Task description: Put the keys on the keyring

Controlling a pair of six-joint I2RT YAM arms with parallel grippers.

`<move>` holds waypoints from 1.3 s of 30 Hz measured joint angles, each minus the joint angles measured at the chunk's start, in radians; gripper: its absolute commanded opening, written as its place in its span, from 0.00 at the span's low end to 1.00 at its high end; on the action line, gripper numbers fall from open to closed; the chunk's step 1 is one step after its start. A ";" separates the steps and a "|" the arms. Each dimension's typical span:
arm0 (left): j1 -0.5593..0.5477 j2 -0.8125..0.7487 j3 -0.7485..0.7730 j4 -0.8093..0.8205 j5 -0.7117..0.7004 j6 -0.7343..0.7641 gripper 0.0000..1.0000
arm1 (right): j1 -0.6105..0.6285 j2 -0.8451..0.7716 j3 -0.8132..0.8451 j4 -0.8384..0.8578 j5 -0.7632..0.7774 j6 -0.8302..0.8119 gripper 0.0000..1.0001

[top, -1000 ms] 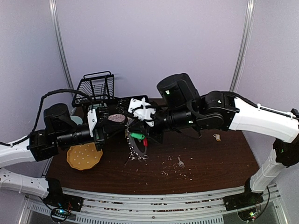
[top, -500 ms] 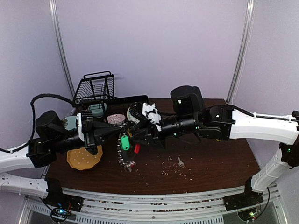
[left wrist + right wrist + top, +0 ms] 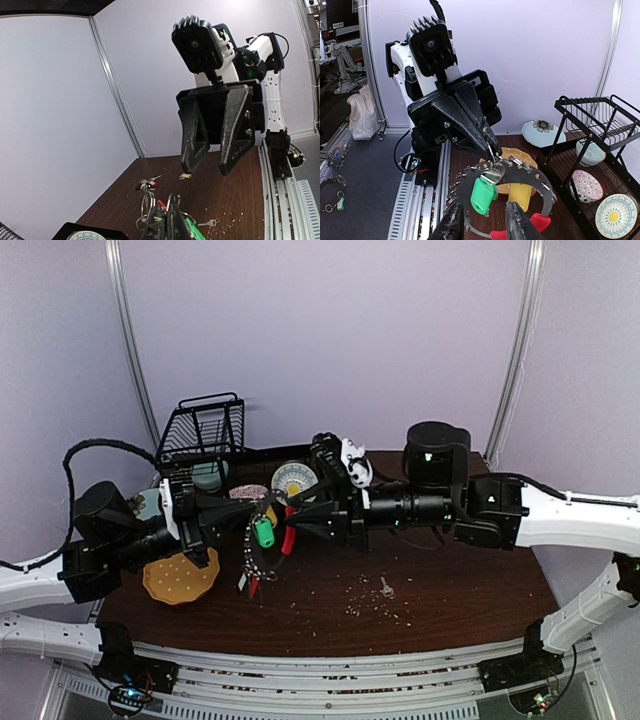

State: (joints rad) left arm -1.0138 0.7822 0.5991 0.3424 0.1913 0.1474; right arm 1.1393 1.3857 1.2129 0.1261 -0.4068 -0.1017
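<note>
From my station I count two tools, left tool [image 3: 491,151] and right tool [image 3: 210,166], one keyring [image 3: 288,538], two loose keys [image 3: 210,222] plus one small bunch [image 3: 145,184] on the surface [image 3: 450,590], one rack [image 3: 205,426], four plates [image 3: 180,578], one bowl [image 3: 590,154].

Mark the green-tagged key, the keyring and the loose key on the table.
green-tagged key [image 3: 482,196], right wrist view, green plastic head.
keyring [image 3: 542,185], right wrist view, silver ring band.
loose key [image 3: 386,587], top external view, its middle.
</note>
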 measured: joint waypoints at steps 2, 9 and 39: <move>0.000 -0.002 -0.006 0.016 -0.006 -0.014 0.00 | 0.000 0.012 -0.029 0.060 -0.008 0.041 0.43; 0.000 -0.008 -0.033 0.084 -0.019 -0.065 0.00 | 0.002 0.122 -0.037 0.216 -0.043 0.141 0.38; 0.005 -0.079 -0.147 0.285 -0.019 -0.177 0.00 | 0.006 0.311 0.188 0.183 -0.260 0.211 0.20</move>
State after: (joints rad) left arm -1.0088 0.7033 0.4519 0.6277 0.1719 -0.0292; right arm 1.1454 1.6970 1.4006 0.3096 -0.6666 0.1093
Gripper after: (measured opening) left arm 0.007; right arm 0.104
